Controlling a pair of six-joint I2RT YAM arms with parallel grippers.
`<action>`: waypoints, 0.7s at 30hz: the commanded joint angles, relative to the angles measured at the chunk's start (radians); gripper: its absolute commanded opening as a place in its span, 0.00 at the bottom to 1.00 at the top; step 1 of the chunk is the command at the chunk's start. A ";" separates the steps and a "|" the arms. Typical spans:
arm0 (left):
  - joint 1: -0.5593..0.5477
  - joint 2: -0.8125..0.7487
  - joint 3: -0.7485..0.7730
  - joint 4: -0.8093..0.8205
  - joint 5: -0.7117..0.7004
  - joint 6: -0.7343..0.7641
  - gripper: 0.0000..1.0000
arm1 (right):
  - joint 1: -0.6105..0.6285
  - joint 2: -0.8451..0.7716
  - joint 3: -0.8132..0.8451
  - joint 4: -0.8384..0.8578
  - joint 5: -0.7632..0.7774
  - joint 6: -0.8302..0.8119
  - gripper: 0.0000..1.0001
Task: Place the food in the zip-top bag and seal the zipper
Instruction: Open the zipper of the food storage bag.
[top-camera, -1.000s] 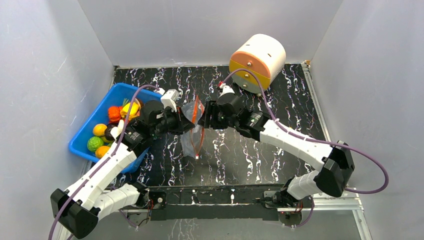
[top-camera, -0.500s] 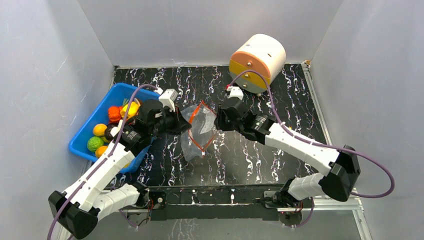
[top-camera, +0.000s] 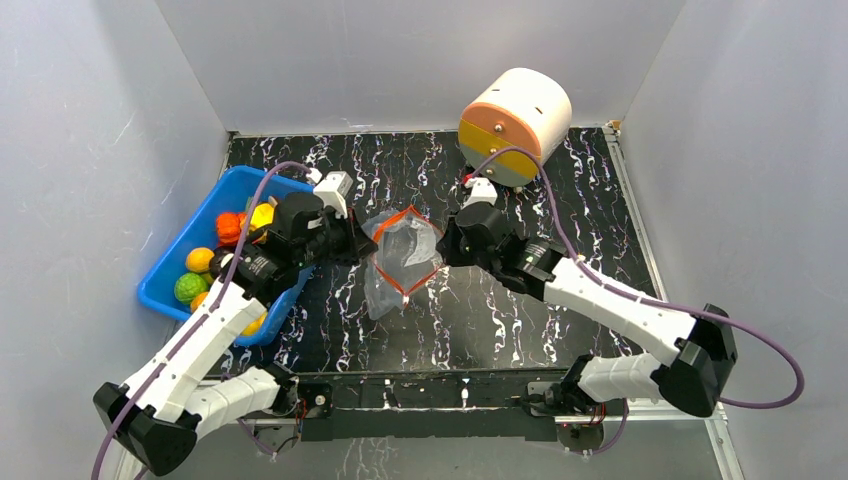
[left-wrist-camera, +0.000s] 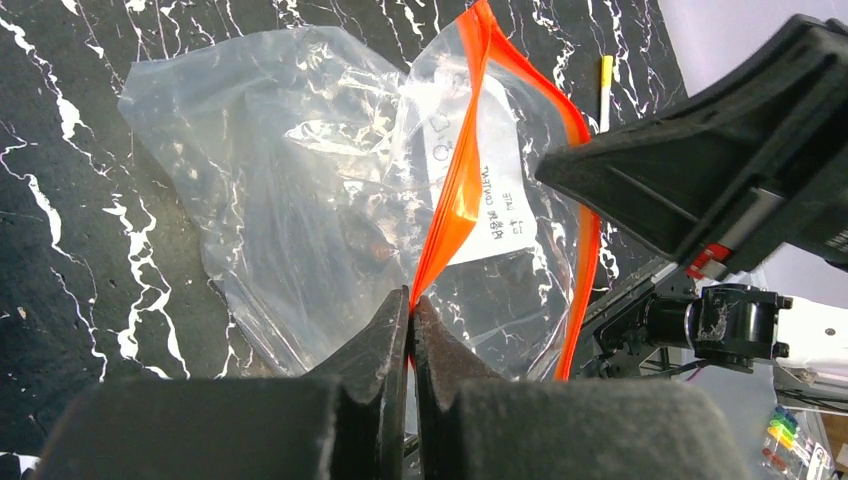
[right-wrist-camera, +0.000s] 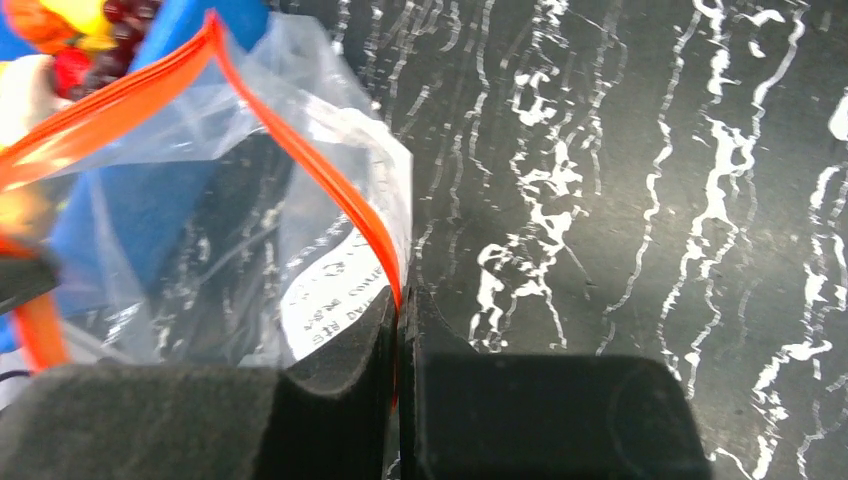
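The clear zip-top bag (top-camera: 398, 262) hangs between both arms at the table's middle, its orange-red zipper (top-camera: 405, 252) spread into a diamond-shaped mouth. My left gripper (top-camera: 366, 246) is shut on the mouth's left edge; in the left wrist view the left gripper (left-wrist-camera: 410, 305) pinches the zipper (left-wrist-camera: 462, 170) of the bag (left-wrist-camera: 300, 180). My right gripper (top-camera: 440, 246) is shut on the right edge; the right wrist view shows the right gripper (right-wrist-camera: 400, 300) clamped on the zipper (right-wrist-camera: 300, 150) beside the white label (right-wrist-camera: 335, 290). The food (top-camera: 215, 262) lies in the blue bin.
A blue bin (top-camera: 172, 262) stands at the left edge of the black marbled table (top-camera: 560, 200), close under my left arm. A white and orange drum-shaped object (top-camera: 512, 122) sits at the back right.
My right gripper closed on the bag's right edge and moved right. The left gripper drew slightly left, and the bag's mouth went from a narrow slit to a wide diamond.
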 joint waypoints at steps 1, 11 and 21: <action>0.003 0.021 0.045 -0.027 0.042 0.003 0.00 | -0.004 -0.091 -0.034 0.179 -0.098 -0.021 0.00; 0.002 -0.071 0.045 0.006 0.034 -0.019 0.78 | -0.005 -0.143 -0.023 0.188 -0.095 -0.035 0.00; 0.002 -0.140 0.095 -0.117 -0.202 0.029 0.98 | -0.005 -0.205 0.068 0.010 0.024 -0.115 0.00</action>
